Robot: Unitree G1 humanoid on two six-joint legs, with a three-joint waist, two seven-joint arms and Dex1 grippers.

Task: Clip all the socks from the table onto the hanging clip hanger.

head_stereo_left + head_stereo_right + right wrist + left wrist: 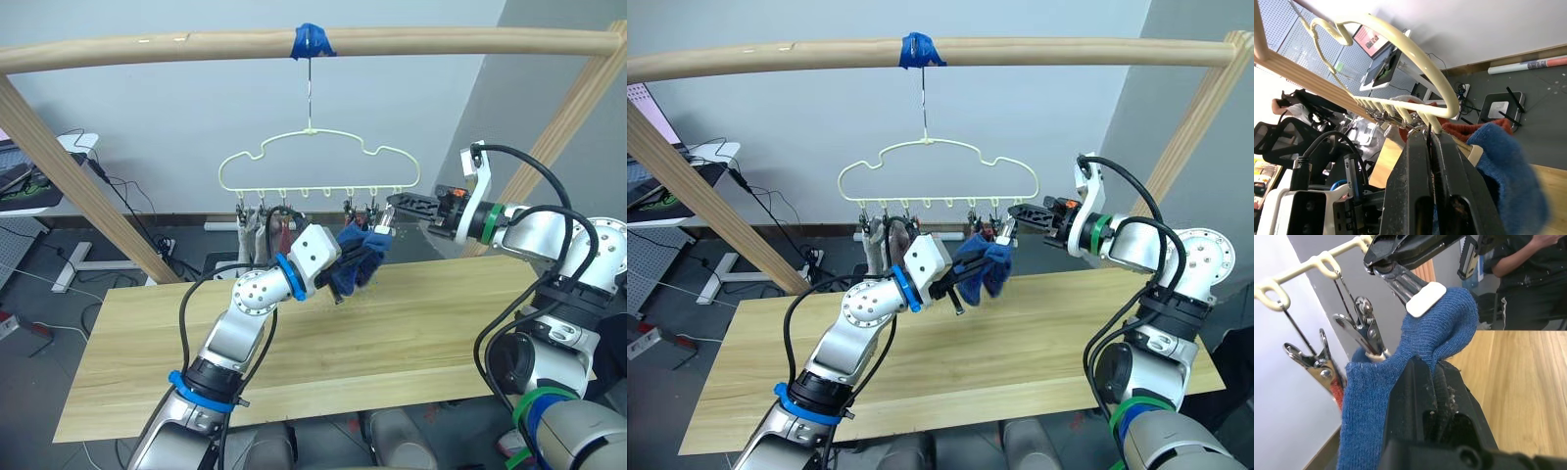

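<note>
One blue sock (982,266) pinched in my left pincer (955,284), hanging just under hanger (939,172); right pincer (1012,223) squeezes end clip (1415,289) directly above sock's edge, w/ counter (1038,333) below.

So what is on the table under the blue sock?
Under the blue sock, held by the left gripper, the table shows bare planks. The arm covers a strip of it.
</note>
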